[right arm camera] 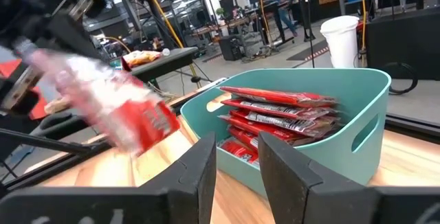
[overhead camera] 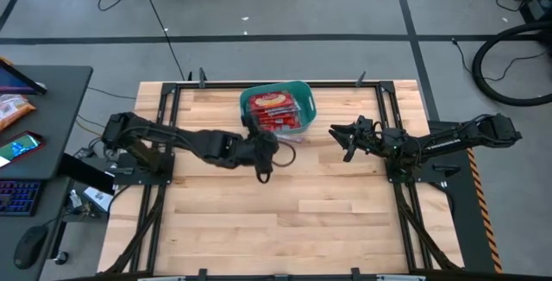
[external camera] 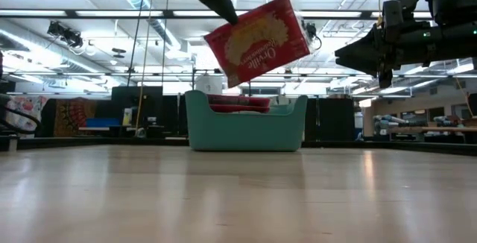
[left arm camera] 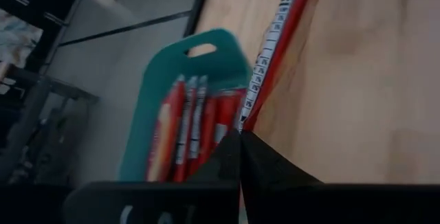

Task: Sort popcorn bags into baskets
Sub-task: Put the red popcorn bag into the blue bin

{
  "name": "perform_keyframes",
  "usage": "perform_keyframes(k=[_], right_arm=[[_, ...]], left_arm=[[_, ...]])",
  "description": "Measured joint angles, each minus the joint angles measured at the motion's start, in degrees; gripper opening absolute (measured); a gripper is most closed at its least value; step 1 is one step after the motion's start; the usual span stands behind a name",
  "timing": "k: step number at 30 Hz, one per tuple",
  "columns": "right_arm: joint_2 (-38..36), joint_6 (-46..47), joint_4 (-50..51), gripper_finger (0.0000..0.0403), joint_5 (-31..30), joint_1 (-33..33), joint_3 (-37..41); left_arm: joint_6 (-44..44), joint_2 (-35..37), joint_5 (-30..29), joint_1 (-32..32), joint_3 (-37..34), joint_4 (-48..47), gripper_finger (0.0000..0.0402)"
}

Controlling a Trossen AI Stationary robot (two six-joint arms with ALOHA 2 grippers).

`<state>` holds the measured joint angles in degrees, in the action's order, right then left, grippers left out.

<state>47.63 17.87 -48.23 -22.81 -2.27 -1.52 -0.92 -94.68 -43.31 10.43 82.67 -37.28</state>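
My left gripper (overhead camera: pixel 259 136), centre of the high view just below the teal basket (overhead camera: pixel 304 96), is clamped on one popcorn bag (external camera: pixel 257 40), pinching it by an edge. In the low view this bag hangs tilted in the upper middle of the frame, clear of the table (overhead camera: pixel 285 221) and above the basket (external camera: pixel 246 131). In the left wrist view my fingers (left arm camera: pixel 237 159) meet on the bag's edge (left arm camera: pixel 275 52), with the basket (left arm camera: pixel 158 107) at centre left.

The other popcorn bags (overhead camera: pixel 278 111) lie stacked inside the basket; in the right wrist view they (right arm camera: pixel 278 114) fill it at centre right.

My right gripper (overhead camera: pixel 347 138) hovers right of the basket in the high view, fingers parted and holding nothing.
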Motion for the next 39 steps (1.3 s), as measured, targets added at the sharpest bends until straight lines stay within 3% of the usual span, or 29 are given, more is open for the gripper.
perform_keyframes(k=[18,25,32,35,39], right_arm=[[0.00,0.00,0.05,0.0115,0.00,0.00,-0.02],[0.00,0.00,0.07,0.0115,0.00,-0.02,-0.02],[0.00,0.00,-0.06,0.0115,0.00,-0.02,-0.02],[0.03,0.00,-0.05,0.0115,0.00,-0.01,-0.02],[0.07,0.00,-0.10,0.0115,0.00,-0.02,-0.02]], left_arm=[[-13.34,0.40,0.03,-15.33,0.02,7.29,0.0000],[-11.02,-0.36,3.77,-23.23,-0.41,5.71,0.0000],[-7.08,-3.25,10.04,-26.42,-1.62,2.04,0.0000],[-6.18,-4.56,11.19,-26.40,-1.62,2.28,0.0014],[-5.52,-4.73,11.17,-25.50,-1.59,2.40,0.0069]])
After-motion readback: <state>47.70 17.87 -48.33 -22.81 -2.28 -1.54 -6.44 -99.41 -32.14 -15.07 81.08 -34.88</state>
